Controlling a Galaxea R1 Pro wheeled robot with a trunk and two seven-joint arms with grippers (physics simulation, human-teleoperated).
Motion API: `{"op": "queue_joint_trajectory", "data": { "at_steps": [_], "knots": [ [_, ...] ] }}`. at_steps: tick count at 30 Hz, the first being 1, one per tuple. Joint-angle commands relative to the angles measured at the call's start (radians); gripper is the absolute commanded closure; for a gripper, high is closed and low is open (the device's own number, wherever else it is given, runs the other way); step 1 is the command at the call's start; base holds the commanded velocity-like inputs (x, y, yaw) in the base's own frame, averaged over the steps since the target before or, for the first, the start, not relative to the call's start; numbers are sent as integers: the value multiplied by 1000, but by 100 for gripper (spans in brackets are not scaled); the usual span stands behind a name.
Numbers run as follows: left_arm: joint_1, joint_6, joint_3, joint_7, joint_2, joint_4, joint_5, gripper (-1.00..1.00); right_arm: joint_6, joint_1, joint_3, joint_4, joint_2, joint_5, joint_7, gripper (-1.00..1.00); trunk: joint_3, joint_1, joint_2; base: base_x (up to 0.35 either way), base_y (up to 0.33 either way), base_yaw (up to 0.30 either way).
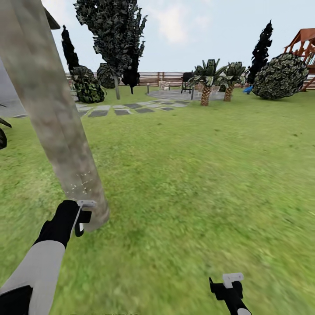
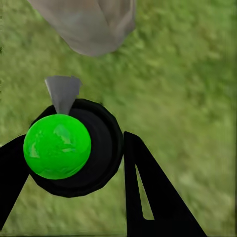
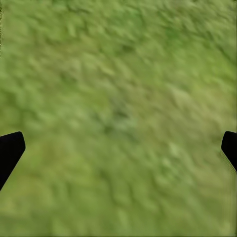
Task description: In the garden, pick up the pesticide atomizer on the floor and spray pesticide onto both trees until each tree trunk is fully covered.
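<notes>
A thick grey-beige tree trunk (image 1: 52, 122) leans across the left of the head view, its base (image 2: 89, 24) just beyond my left gripper. The left gripper (image 1: 83, 216) is shut on the pesticide atomizer (image 2: 74, 148), a dark round bottle with a bright green ball. Its grey nozzle (image 2: 63, 91) points at the trunk. Pale specks (image 1: 83, 186) dot the bark just above the gripper. Far back stands another tall tree (image 1: 117, 87) with a pale trunk. My right gripper (image 1: 225, 284) hangs open over bare grass (image 3: 118, 113), holding nothing.
Lawn (image 1: 197, 175) stretches ahead and right. Grey stepping stones (image 1: 122, 109) lead to a paved circle with two short palms (image 1: 205, 94). Round bushes (image 1: 280, 76), dark cone trees (image 1: 261, 48), a play frame (image 1: 304, 43) and the slat fence (image 1: 170, 78) line the back.
</notes>
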State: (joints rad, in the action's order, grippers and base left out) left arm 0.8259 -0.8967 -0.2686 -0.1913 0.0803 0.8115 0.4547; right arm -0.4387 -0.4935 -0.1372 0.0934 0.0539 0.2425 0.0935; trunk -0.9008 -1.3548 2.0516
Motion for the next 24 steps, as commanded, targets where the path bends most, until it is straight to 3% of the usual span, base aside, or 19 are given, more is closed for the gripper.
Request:
{"op": "queue_joint_trajectory", "data": {
  "at_steps": [1, 9, 17, 24],
  "knots": [
    [1, -3, -2, -9, 0, 1, 12, 100, -3, 0, -7, -1, 0, 11, 3, -100, -1, 0, 0, 29, -273, 262],
    [-4, -1, 0, -8, 30, -1, 13, 100, -3, 0, -7, -1, 0, 11, 3, -100, -1, 0, 0, 82, -273, 274],
    [-8, 3, 1, -8, 27, -18, 14, 100, -3, 0, -7, -1, 0, 11, 3, -100, -1, 0, 0, 94, -273, 277],
    [-50, 17, 0, -7, 18, -19, 10, 100, -3, 0, -7, -1, -1, 12, 3, -100, -1, 0, 0, 96, -273, 210]
  ]
}}
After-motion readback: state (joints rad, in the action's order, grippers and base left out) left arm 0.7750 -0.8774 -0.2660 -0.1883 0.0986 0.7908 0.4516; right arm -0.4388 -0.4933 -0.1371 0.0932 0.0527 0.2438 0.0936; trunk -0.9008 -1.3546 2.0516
